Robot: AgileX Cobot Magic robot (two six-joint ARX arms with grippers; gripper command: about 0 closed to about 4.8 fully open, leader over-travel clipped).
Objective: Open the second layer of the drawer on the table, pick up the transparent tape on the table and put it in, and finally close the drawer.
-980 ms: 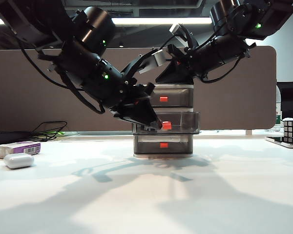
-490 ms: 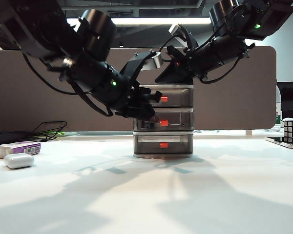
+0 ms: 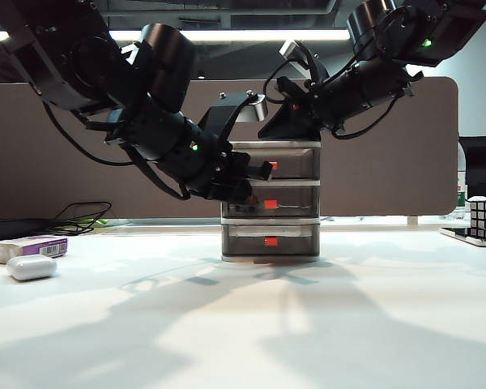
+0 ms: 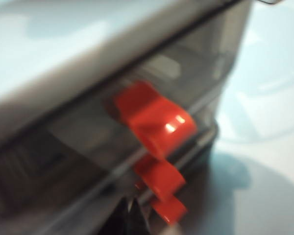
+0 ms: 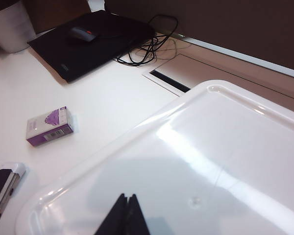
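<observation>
The drawer (image 3: pixel 270 199) stands at the centre of the exterior view on the white worktop (image 3: pixel 308 324), all three smoky grey tiers flush with the frame. The second layer (image 3: pixel 277 203) looks pushed in; the transparent tape shows nowhere on the worktop, so I judge it is inside.

The left gripper (image 3: pixel 255 188), its fingers together and holding nothing, sits at that tier's front just left of the red-orange tab (image 4: pixel 154 120). The right gripper (image 5: pixel 125 215), fingers also pressed together and empty, rests on the unit's glossy white top (image 5: pixel 220 147), upper centre of the exterior view.

The unit looks like light, stiff, slippery plastic that would slide when pushed, so it needs steadying from above. The small tab is the only handhold.
</observation>
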